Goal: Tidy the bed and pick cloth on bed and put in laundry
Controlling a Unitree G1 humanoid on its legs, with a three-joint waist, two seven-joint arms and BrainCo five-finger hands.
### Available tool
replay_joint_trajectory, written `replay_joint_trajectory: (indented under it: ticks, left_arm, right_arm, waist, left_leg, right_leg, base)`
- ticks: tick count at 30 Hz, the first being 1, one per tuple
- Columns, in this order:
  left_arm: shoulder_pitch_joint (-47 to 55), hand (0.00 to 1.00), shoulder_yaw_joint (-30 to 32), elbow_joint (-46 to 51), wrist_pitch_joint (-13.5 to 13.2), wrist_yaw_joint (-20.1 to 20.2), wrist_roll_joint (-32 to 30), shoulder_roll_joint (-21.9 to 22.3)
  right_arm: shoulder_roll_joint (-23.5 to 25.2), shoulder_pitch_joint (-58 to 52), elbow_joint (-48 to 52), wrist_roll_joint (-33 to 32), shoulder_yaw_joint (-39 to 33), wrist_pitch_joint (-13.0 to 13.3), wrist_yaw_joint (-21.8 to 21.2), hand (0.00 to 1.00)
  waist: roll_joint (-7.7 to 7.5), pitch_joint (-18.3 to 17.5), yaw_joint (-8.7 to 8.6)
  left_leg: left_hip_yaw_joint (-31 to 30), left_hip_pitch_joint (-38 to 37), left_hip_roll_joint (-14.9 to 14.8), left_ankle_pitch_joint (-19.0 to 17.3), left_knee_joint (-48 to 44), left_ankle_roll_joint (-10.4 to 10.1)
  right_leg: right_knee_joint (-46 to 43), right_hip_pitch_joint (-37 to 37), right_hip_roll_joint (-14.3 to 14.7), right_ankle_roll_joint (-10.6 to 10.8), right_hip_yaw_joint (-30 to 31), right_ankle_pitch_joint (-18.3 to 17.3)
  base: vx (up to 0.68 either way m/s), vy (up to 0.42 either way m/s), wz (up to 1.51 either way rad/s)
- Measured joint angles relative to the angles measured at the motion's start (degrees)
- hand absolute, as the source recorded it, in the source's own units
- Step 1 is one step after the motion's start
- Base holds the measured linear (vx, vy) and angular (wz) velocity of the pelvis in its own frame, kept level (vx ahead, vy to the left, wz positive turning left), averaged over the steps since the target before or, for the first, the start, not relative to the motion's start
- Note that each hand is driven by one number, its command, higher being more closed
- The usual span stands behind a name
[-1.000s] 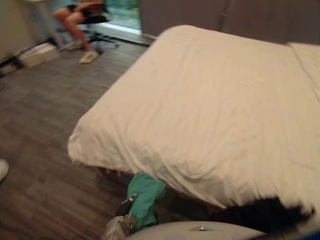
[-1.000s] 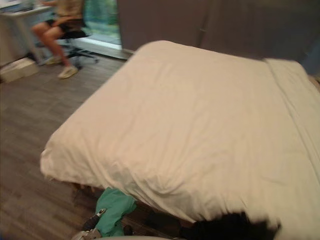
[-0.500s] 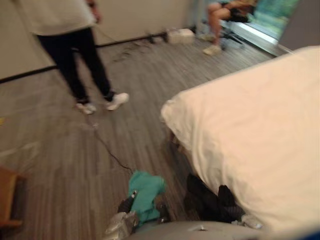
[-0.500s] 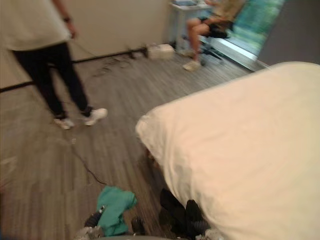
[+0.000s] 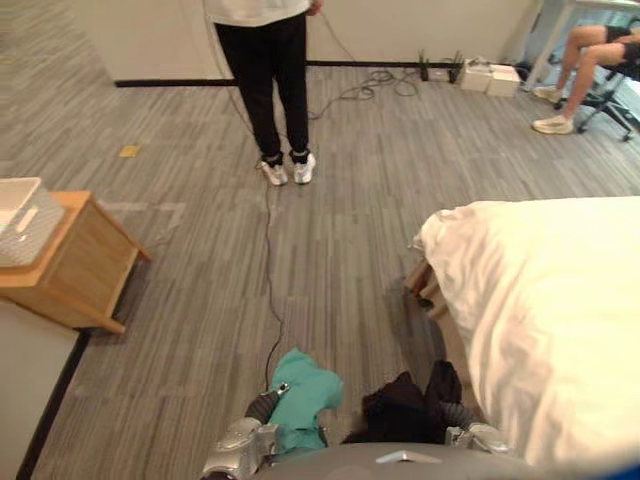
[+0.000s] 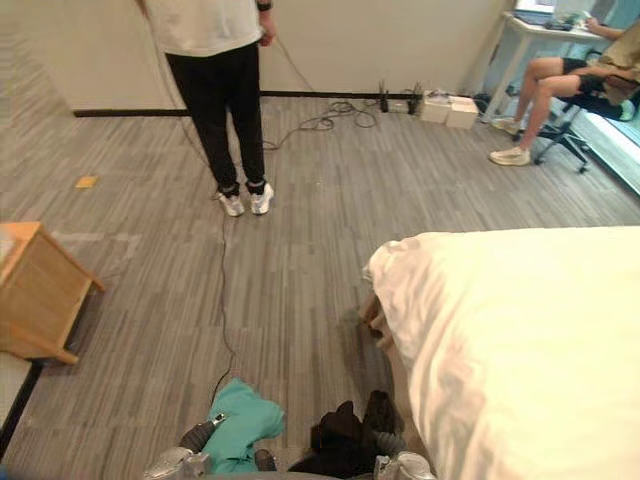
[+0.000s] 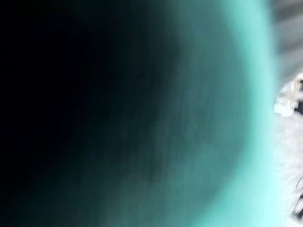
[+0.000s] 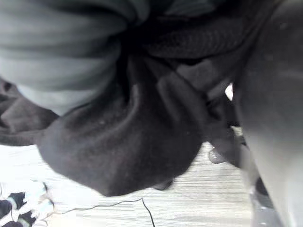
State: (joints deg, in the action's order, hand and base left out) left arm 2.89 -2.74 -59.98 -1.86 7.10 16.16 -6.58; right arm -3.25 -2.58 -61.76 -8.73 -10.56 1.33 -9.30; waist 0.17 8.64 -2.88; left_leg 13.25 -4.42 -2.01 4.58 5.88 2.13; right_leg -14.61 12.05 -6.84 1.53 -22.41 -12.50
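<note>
Here: left robot hand (image 5: 238, 452) buried in teal cloth (image 5: 300, 385), grip untellable; right robot hand (image 5: 476, 438) clutches black cloth (image 5: 400, 405), beside the bed (image 5: 550, 300). Dangling folds may slip; standing person (image 5: 262, 90) may obstruct.

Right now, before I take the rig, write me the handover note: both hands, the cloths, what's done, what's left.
Left hand: the teal cloth is bunched over it; the grip cannot be seen.
Right hand: shut on the black cloth.
Bed: its white cover lies fairly smooth on the part in view, with no cloth on it.
Done: both cloths are off the bed.
Left: put both in the laundry. I can make out a white basket on the wooden stand at the left.
A standing person is ahead.
</note>
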Motion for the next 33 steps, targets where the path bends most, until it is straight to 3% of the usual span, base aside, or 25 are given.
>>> replay_joint_trajectory:
  ticks: [2,3,4,5,7,8,13,15,16,21,27,30,33]
  left_arm:
    - [0.00,1.00,-0.16,-0.07,-0.13,-0.03,-0.05,-0.27]
    - [-0.04,1.00,-0.07,-0.06,-0.58,-0.04,-0.04,-0.68]
    - [-0.27,1.00,0.54,-1.17,-1.16,-0.47,-0.03,-0.26]
    - [-0.12,1.00,0.68,-1.70,-1.24,-0.75,0.00,0.23]
    - [0.61,1.00,3.07,-1.94,-1.80,-1.04,0.35,2.45]
    - [0.92,1.00,3.35,-1.87,-2.20,-1.04,0.54,2.63]
    - [1.65,1.00,3.48,-0.99,-2.61,-0.74,0.50,1.01]
    - [1.66,1.00,4.08,-0.99,-2.67,-0.71,0.41,0.70]
    - [3.65,1.00,7.14,0.23,-2.86,-0.76,0.16,2.00]
    - [3.58,1.00,7.14,0.23,-2.88,-0.77,0.16,1.49]
    - [3.30,1.00,7.61,0.19,-0.67,-1.30,-0.11,1.56]
    - [2.84,1.00,8.42,0.19,1.20,-2.76,-2.25,1.86]
    - [2.41,1.00,8.42,0.24,2.99,-4.06,-3.47,2.77]
  right_arm:
    - [0.05,-0.29,-0.32,-1.82,0.05,0.44,0.60,1.00]
    - [0.40,-0.27,-0.48,-2.23,0.19,0.84,0.84,1.00]
    - [0.88,0.00,-0.45,-3.55,-0.46,1.02,1.13,1.00]
    - [0.75,-0.12,-0.37,-3.56,-0.50,0.95,1.21,1.00]
    - [-0.12,-0.48,1.24,-4.22,-0.17,0.69,1.71,1.00]
    - [-0.13,-0.63,1.59,-4.23,-0.07,0.60,1.75,1.00]
    - [1.51,-1.82,1.99,-4.05,-0.03,-0.68,1.74,1.00]
    - [2.11,-1.90,1.86,-4.01,-0.07,-0.86,1.75,1.00]
    - [2.95,-4.06,3.33,-3.44,-0.41,0.32,0.94,1.00]
    - [3.32,-3.70,2.29,-3.43,-0.33,0.31,0.92,1.00]
    - [3.03,-3.48,2.25,-3.86,-0.31,-1.13,0.39,1.00]
    - [2.73,-3.38,2.31,-5.21,-0.36,-2.38,-0.08,1.00]
    - [1.38,-2.42,2.47,-6.02,-1.59,-4.19,-0.75,1.00]
  waist:
    - [-0.54,0.10,0.06]
    - [-1.70,0.53,0.09]
    - [-2.04,0.61,0.12]
    - [-1.61,0.29,0.04]
    - [1.16,0.25,0.27]
    - [1.32,0.20,0.26]
    - [-1.54,-0.88,1.99]
    - [-2.18,-1.22,2.30]
    - [-2.35,-3.47,2.50]
    - [-2.90,-3.65,2.70]
    - [-2.58,-3.56,2.46]
    - [-2.47,-3.53,2.31]
    - [-1.18,-2.56,2.32]
  left_leg:
    - [-2.21,-0.17,0.60,0.37,0.08,-0.51]
    - [-2.84,-0.52,2.41,0.53,0.14,-0.71]
    - [-3.40,-1.56,3.36,0.57,0.15,-0.50]
    - [-2.54,-1.52,3.12,0.21,0.16,-1.03]
    - [0.43,-1.31,2.09,0.43,0.14,-0.75]
    - [0.79,-1.21,1.90,0.47,0.14,-0.80]
    - [2.05,-1.59,1.45,0.63,0.16,-0.84]
    - [2.30,-1.69,1.65,0.59,0.15,-0.82]
    - [6.69,-3.23,3.83,-2.00,0.21,-0.07]
    - [6.70,-3.60,3.60,-2.19,0.21,-0.27]
    - [6.76,-3.61,2.06,-3.20,0.23,-1.65]
    - [6.67,-3.43,1.94,-3.66,0.22,-1.34]
    - [6.27,-2.51,1.23,-3.81,0.21,-1.21]
  right_leg:
    - [4.20,-1.40,3.15,-0.42,7.92,0.16]
    - [6.98,-1.99,2.79,-0.62,10.54,2.39]
    - [6.56,-2.20,1.68,-0.28,9.81,1.63]
    - [6.66,-2.37,1.51,-0.11,9.53,1.64]
    - [7.33,-2.56,1.97,0.74,9.52,1.25]
    - [7.62,-2.49,2.13,0.84,9.52,1.31]
    - [9.49,-1.16,2.64,0.58,9.85,2.20]
    - [9.49,-0.64,2.47,0.62,9.93,2.23]
    - [9.34,0.42,-0.11,1.97,7.30,1.73]
    - [8.06,0.50,-0.02,1.84,7.33,1.94]
    - [8.01,0.29,1.15,1.12,7.55,3.02]
    - [7.64,-0.10,1.24,1.11,7.55,3.01]
    - [-1.52,-5.63,0.72,1.17,7.71,2.91]
  base:
    - [-0.27,0.006,0.81]
    - [-0.23,-0.100,0.46]
    - [-0.16,-0.113,0.33]
    - [-0.04,-0.127,0.06]
    - [-0.01,-0.070,-0.12]
    - [0.02,-0.056,0.00]
    - [0.09,-0.025,-0.04]
    - [0.09,0.016,-0.02]
    - [0.08,0.025,0.03]
    - [0.07,0.008,0.06]
    - [-0.03,-0.036,-0.08]
    - [-0.04,-0.024,-0.06]
    - [-0.08,0.032,-0.06]
